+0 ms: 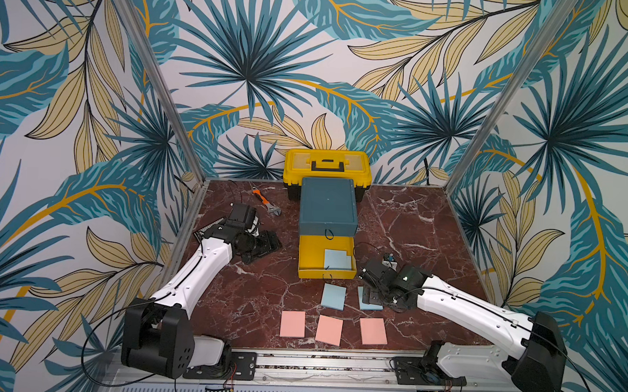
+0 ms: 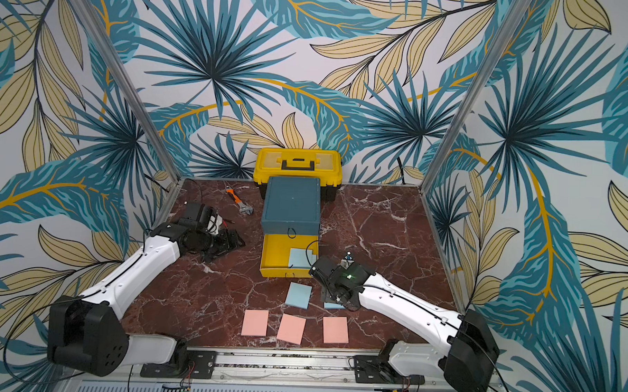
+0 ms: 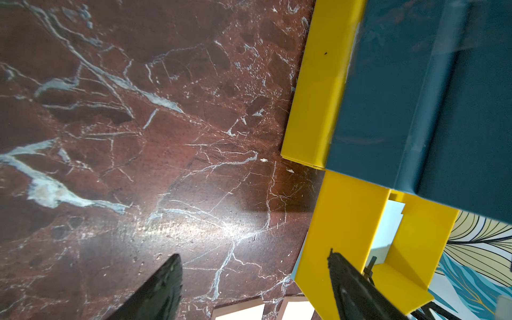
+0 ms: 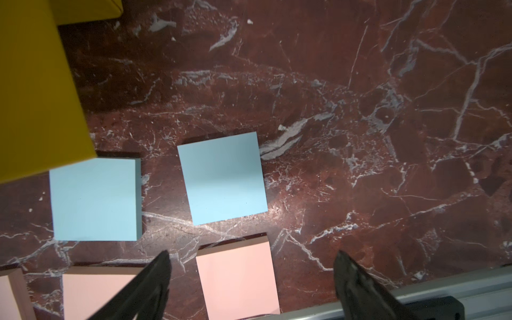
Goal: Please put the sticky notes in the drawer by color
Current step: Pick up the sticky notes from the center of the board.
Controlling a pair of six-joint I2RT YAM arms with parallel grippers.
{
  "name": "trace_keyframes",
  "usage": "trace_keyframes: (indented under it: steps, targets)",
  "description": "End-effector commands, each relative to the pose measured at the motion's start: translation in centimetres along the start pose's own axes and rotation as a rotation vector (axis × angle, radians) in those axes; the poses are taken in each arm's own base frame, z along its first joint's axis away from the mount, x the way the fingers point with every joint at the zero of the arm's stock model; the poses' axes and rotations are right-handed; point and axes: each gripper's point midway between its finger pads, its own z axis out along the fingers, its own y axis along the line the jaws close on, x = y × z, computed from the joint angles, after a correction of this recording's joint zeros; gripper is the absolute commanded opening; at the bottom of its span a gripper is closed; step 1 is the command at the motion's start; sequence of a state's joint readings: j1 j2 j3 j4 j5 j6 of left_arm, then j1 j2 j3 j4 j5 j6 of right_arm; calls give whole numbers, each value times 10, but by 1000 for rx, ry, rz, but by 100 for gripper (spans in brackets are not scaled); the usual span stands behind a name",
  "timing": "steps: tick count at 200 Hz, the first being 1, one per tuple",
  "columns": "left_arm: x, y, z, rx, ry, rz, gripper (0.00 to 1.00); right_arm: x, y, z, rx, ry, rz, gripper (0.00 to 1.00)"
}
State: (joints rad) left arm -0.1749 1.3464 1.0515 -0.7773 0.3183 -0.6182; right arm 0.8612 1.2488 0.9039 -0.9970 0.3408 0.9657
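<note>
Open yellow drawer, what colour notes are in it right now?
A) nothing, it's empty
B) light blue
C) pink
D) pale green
B: light blue paper lies on the floor of the pulled-out yellow drawer, while all three pink pads sit out on the table in both top views.

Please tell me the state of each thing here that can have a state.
Yellow drawer: pulled open, a blue pad inside.
Teal drawer: closed.
Toolbox: lid shut.
Two blue pads: flat on the table.
Three pink pads: flat on the table.
Left pincer: open, empty.
Right pincer: open, empty.
</note>
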Motion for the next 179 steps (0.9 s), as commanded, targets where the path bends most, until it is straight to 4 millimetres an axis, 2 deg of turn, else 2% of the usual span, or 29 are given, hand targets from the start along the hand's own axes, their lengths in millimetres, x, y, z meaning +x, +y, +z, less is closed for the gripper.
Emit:
trace_keyframes:
  steps: [1, 24, 59, 107, 179]
  targets:
    - [-8, -8, -14, 11, -44, 15, 84, 16, 11, 13, -52, 50, -8, 92]
    - [-8, -8, -13, 12, -43, 7, 84, 18, 25, 18, -101, 47, -37, 94]
    - [-7, -8, -10, 10, -35, 6, 84, 21, 29, 32, -79, 57, -83, 99]
    - [-7, -8, -8, 2, -28, 9, 84, 28, 35, 49, -23, 126, -120, 99]
    - [-5, -5, -2, 0, -20, 1, 84, 30, 22, 64, -14, 171, -74, 99]
